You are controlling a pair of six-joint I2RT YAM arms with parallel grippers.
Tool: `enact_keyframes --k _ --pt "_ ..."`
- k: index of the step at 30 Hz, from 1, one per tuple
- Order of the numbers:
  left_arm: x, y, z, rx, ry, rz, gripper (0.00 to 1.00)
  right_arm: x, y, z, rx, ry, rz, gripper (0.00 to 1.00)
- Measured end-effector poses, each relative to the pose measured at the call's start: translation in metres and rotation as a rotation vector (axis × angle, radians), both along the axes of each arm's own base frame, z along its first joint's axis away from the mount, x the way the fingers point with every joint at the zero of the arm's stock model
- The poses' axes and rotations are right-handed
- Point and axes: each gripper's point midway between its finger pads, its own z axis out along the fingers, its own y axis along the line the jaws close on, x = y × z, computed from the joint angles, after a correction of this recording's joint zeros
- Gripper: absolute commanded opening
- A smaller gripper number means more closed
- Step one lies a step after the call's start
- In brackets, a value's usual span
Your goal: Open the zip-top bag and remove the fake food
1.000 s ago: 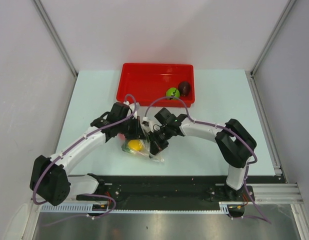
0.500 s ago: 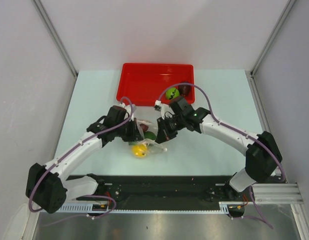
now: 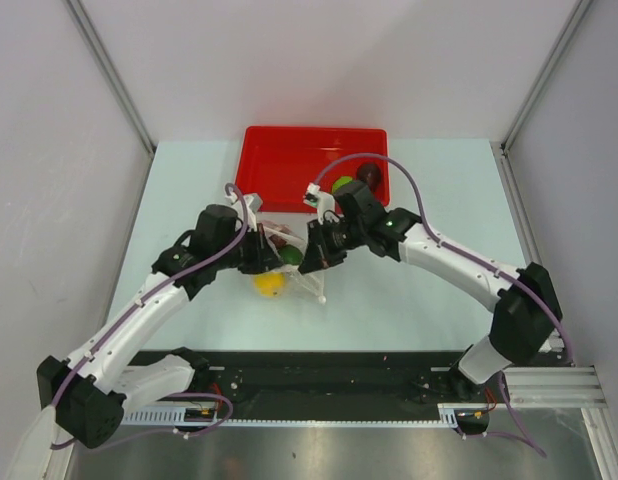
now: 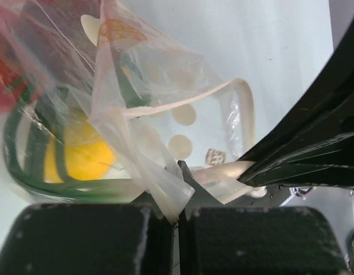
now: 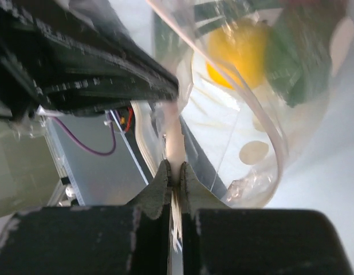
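Top external: we log zip-top bag [image 3: 294,272] over desk [image 3: 409,300], left tool [image 3: 261,256] and right tool [image 3: 315,256] each clamped on its mouth. Two fake food pieces [image 3: 343,186] in tray [image 3: 289,160]; yellow ball [image 3: 270,286], seemingly more, bagged.

The left gripper [image 3: 261,256] and right gripper [image 3: 313,258] clamped the zip-top bag [image 3: 294,275] mid-table, their arms barring the centre from both sides. The red tray [image 3: 289,165] stood close behind. Bare table [image 3: 439,200] lay free toward both side walls.
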Motion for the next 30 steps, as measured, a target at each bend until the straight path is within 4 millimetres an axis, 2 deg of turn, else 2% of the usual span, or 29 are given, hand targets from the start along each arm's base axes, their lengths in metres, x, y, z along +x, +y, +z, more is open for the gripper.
enact_keyframes --k 4,10,14,16,20,23,27,30 --pt "0.003 0.003 0.005 0.001 -0.022 0.019 0.00 0.007 0.013 0.008 -0.005 0.015 -0.013 0.00" --pt "0.007 0.022 0.007 0.061 -0.051 0.099 0.00 0.009 0.008 0.032 -0.031 -0.033 0.002 0.00" --pt "0.006 0.038 0.009 0.109 -0.079 0.146 0.00 -0.001 -0.008 0.047 -0.022 -0.071 0.013 0.00" --pt "0.004 0.041 0.018 0.100 -0.117 0.150 0.00 -0.007 -0.021 0.055 -0.004 -0.080 -0.003 0.00" --pt "-0.002 0.042 0.032 0.055 -0.196 0.136 0.00 -0.001 -0.034 0.069 0.030 -0.070 -0.059 0.00" --pt "-0.007 0.044 0.029 0.046 -0.204 0.131 0.00 0.004 -0.035 0.075 0.065 -0.042 -0.082 0.00" --pt "-0.007 0.050 0.015 0.088 -0.171 0.153 0.00 0.001 -0.036 0.083 0.113 -0.022 -0.068 0.00" --pt "-0.007 0.059 0.008 0.124 -0.151 0.183 0.00 -0.001 -0.050 0.089 0.154 -0.002 -0.066 0.00"
